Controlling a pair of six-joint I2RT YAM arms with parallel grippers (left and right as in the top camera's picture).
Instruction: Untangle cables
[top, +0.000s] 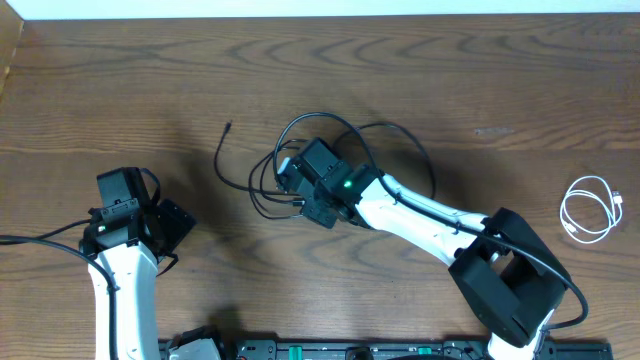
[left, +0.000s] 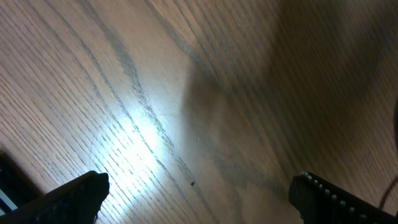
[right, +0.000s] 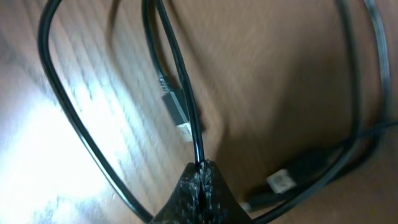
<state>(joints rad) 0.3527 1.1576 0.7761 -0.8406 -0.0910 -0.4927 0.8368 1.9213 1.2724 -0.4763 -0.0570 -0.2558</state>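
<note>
Several black cables (top: 296, 122) lie in tangled loops at the table's middle, and one loose end (top: 229, 127) trails off to the left. My right gripper (top: 288, 178) sits in the tangle. In the right wrist view it (right: 201, 167) is shut on a thin black cable (right: 180, 74) that runs straight up from the fingertips. A metal plug (right: 177, 113) lies beside that strand, and another plug (right: 283, 180) rests to the right. The short white cable (top: 590, 210) lies coiled alone at the far right. My left gripper (top: 175, 225) is open over bare wood (left: 199, 196), apart from every cable.
The wooden table (top: 480, 90) runs back to a pale wall edge at the top. The right arm's base (top: 505, 290) stands at the front right, and the left arm (top: 125, 290) rises from the front left. A black rail (top: 350, 350) lines the front edge.
</note>
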